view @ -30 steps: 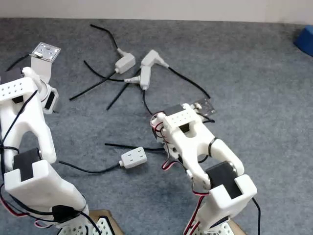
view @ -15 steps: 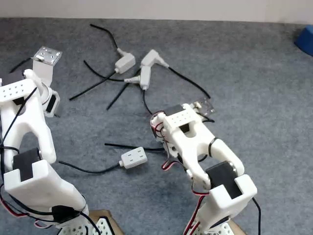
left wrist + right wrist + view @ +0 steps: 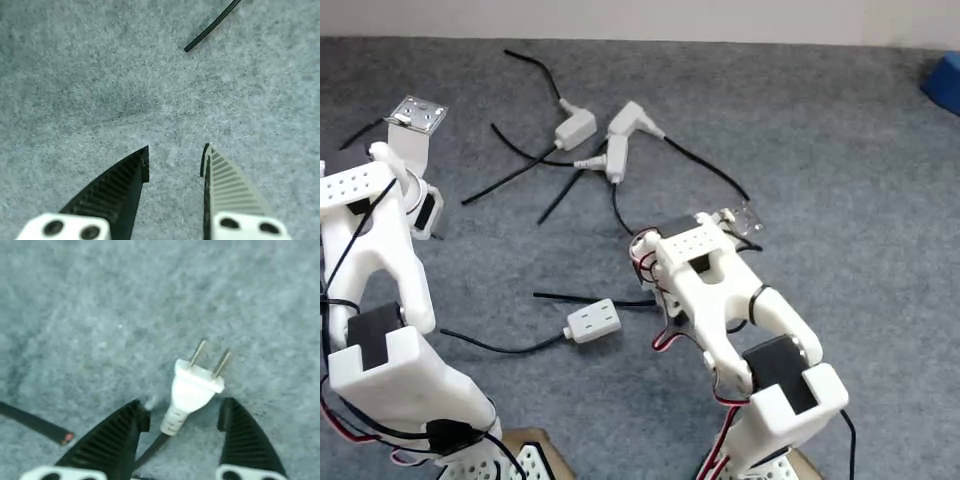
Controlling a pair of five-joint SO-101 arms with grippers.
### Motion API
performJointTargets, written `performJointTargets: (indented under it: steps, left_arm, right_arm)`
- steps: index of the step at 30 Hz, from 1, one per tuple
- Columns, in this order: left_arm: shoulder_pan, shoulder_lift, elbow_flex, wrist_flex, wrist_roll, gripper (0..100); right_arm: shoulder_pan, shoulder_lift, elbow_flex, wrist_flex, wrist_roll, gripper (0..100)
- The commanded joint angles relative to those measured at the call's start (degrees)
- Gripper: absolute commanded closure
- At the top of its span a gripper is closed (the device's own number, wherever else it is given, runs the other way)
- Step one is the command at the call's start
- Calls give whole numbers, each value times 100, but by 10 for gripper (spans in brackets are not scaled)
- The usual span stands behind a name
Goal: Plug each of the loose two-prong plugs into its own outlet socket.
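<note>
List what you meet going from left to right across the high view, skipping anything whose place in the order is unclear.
left arm → white outlet block → right arm → blue object at the edge. The cluster of plugs is skipped: it overlaps the outlet block's span.

Glossy plastic plug (image 3: 192,386), fuzzy carpet (image 3: 100,305)
</note>
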Motion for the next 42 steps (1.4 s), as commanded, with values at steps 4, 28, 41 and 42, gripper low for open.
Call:
performJointTargets:
  steps: [4,28,41,42]
  left_arm:
    - [-13,-101,-31,-62,-62,821]
    - [4,-101,-22,-62,-62,821]
    - [-13,-92,-13,-62,-62,821]
    - [-13,-92,-13,-62,-62,821]
  right_arm:
    - [40,-48,-40,-136,-730,842]
    - [-145,-66,-708,286,-730,923]
    - [-127,-57,-857,277,-141,972]
    - [-127,-57,-866,286,167,972]
